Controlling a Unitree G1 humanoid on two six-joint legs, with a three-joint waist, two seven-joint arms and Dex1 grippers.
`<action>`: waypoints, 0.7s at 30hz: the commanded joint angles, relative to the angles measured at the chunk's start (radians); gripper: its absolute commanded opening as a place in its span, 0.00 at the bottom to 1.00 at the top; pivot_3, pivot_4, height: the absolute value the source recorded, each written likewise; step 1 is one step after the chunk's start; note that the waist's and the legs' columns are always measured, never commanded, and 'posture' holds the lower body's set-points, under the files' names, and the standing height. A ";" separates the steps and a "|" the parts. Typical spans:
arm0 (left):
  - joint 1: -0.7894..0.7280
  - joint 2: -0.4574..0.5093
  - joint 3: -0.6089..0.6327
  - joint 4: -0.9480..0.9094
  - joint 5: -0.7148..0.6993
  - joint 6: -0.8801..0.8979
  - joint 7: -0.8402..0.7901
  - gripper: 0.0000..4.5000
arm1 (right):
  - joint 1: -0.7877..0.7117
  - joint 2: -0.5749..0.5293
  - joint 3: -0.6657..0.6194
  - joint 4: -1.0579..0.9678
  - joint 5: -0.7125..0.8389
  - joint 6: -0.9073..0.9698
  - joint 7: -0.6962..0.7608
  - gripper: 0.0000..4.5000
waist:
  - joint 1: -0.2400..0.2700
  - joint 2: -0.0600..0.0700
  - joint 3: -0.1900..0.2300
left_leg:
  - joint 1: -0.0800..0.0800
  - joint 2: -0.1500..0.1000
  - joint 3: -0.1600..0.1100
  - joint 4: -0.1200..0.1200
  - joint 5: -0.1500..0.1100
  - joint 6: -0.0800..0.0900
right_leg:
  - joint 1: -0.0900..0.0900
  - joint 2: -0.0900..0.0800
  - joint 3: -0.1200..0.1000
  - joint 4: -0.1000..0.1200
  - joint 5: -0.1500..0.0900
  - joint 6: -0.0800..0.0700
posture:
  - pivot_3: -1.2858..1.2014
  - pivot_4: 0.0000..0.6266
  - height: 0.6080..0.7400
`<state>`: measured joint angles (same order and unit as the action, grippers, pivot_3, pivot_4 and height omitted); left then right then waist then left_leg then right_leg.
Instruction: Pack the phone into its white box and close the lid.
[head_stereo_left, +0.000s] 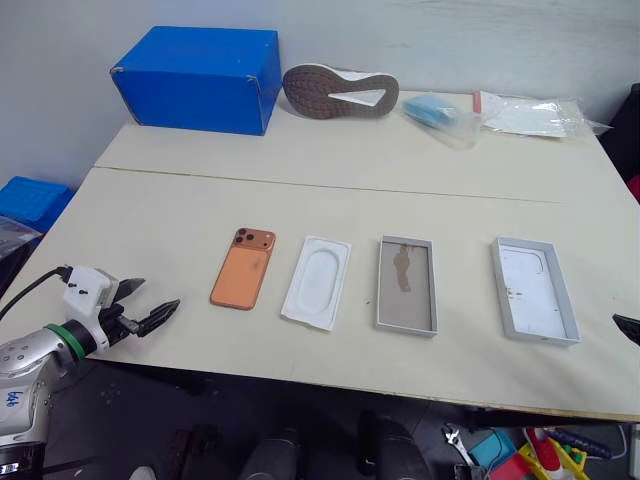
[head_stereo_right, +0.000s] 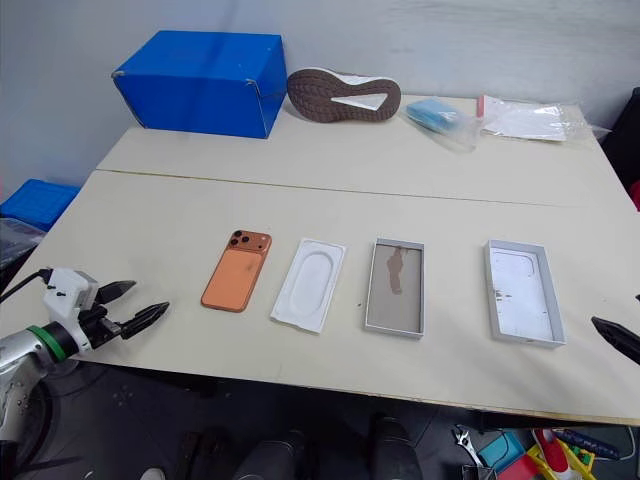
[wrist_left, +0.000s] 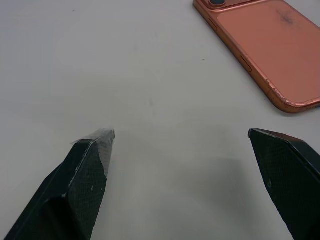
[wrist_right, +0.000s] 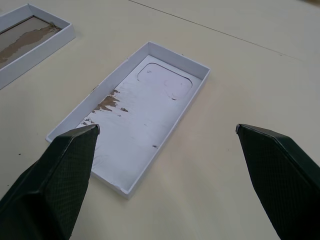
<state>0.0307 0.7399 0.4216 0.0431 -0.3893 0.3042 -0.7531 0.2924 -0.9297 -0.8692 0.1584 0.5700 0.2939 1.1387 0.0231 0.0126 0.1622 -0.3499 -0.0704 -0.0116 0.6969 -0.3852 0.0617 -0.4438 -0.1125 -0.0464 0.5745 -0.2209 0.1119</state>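
Nothing is packed yet: the phone (head_stereo_left: 243, 269) lies on the surface (head_stereo_left: 300, 190) at nine o'clock of the white box (head_stereo_left: 407, 285), lid (head_stereo_left: 534, 290) at three, so the left gripper (head_stereo_left: 142, 303), fingers wide and empty like the right gripper (wrist_right: 165, 137), must first reach it.

Pale wooden table (head_stereo_left: 300, 170), grey wall (head_stereo_left: 450, 40) behind

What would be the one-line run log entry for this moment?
phone: flat on table, untouched | white box: empty | lid: off, lying open-side up | left claw: open, near phone | right claw: open, before lid
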 joint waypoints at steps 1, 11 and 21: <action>-0.003 -0.002 0.030 -0.013 -0.007 -0.027 0.006 1.00 | -0.006 -0.016 -0.009 -0.024 0.002 0.001 -0.001 0.99 | 0.000 0.000 0.000 | 0.000 0.000 0.000 0.000 0.000 0.000 | 0.000 0.000 0.000 0.000 0.000 0.000 | 0.52 0.24 1.00; 0.001 0.002 0.009 -0.013 -0.003 -0.006 0.013 1.00 | -0.005 -0.025 -0.013 -0.037 -0.012 0.002 0.000 0.99 | 0.000 0.000 0.000 | 0.000 0.000 0.000 0.000 0.000 0.000 | 0.000 0.000 0.000 0.000 0.000 0.000 | 0.52 0.24 1.00; -0.029 0.001 -0.026 -0.001 0.005 -0.001 0.008 1.00 | 0.014 -0.007 -0.037 -0.089 -0.011 0.021 -0.031 0.99 | 0.001 0.000 0.000 | 0.000 0.000 0.000 0.000 0.000 0.000 | 0.000 0.000 0.000 0.000 0.000 0.000 | 0.52 0.24 1.00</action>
<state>0.0103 0.7392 0.3884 0.0524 -0.3868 0.3071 -0.7422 0.2987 -0.9299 -0.8690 0.1040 0.5510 0.3111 1.1144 0.0237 0.0126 0.1622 -0.3500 -0.0705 -0.0116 0.6969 -0.3852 0.0617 -0.4438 -0.1125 -0.0465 0.5745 -0.2209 0.1119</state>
